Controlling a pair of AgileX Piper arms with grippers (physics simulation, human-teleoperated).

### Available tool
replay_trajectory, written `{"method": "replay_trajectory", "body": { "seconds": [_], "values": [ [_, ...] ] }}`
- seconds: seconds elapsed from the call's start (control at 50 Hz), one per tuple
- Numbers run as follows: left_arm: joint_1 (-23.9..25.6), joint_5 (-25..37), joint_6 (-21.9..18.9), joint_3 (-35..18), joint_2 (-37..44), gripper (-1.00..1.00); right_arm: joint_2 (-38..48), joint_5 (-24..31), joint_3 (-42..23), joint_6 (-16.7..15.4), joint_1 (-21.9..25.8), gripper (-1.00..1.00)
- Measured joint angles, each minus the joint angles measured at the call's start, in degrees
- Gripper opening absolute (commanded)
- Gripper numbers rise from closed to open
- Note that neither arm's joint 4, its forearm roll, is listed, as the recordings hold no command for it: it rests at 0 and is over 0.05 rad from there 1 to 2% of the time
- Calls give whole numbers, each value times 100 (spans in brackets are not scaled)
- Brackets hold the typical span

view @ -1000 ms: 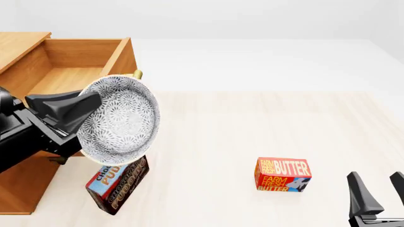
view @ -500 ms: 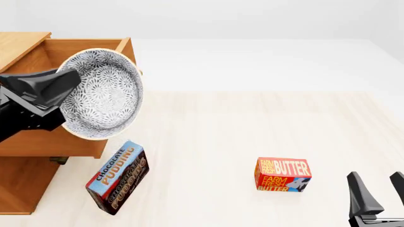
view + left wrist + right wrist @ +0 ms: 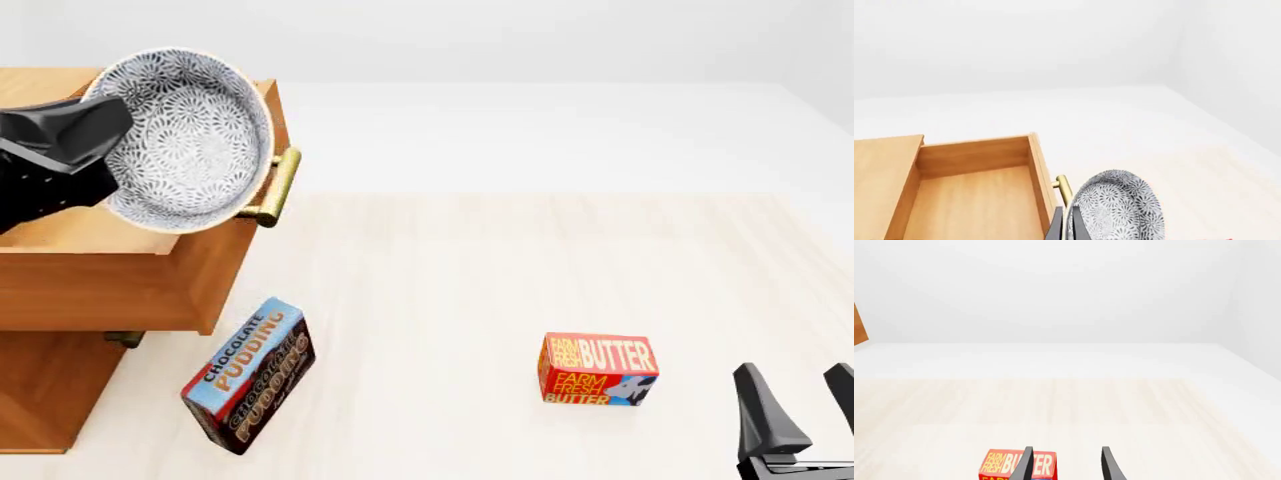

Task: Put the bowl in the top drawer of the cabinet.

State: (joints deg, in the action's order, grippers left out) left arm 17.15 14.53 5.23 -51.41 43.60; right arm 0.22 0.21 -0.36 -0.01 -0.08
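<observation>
The speckled white bowl [image 3: 187, 140] is tilted on its side, its rim pinched by my left gripper [image 3: 114, 125], which is shut on it. It hangs above the front right corner of the open top drawer [image 3: 134, 280] of the wooden cabinet [image 3: 47, 385]. In the left wrist view the bowl [image 3: 1117, 212] sits beside the drawer's brass handle [image 3: 1062, 187], the fingers [image 3: 1056, 227] clamp its rim, and the bare drawer floor [image 3: 974, 200] shows. My right gripper [image 3: 805, 405] stands open at the near right edge, holding nothing; its fingers [image 3: 1024, 465] frame the table by the butter box.
A chocolate pudding box [image 3: 247, 375] lies on the table just in front of the cabinet. A red butter box [image 3: 597, 369] sits at the near right, and shows close by in the right wrist view as the butter box [image 3: 1009, 466]. The drawer's handle [image 3: 276, 187] juts toward the table.
My left gripper has carried the bowl up and away to the back left, from in front of the drawer's face to above its front corner. The right arm stayed still.
</observation>
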Motion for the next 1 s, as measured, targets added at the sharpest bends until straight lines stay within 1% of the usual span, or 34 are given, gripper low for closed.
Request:
{"method": "replay_trajectory", "body": {
  "seconds": [0.2,0.42,0.72,1.0],
  "values": [
    [-325,-101,65,-108,201,-100,0,0,0,0,0,100],
    [-676,-200,235,-243,562,-100,0,0,0,0,0,100],
    [-1157,-250,605,-530,1081,-100,0,0,0,0,0,100],
    [-1425,-296,893,-686,1423,-100,0,0,0,0,0,100]
  ]
}}
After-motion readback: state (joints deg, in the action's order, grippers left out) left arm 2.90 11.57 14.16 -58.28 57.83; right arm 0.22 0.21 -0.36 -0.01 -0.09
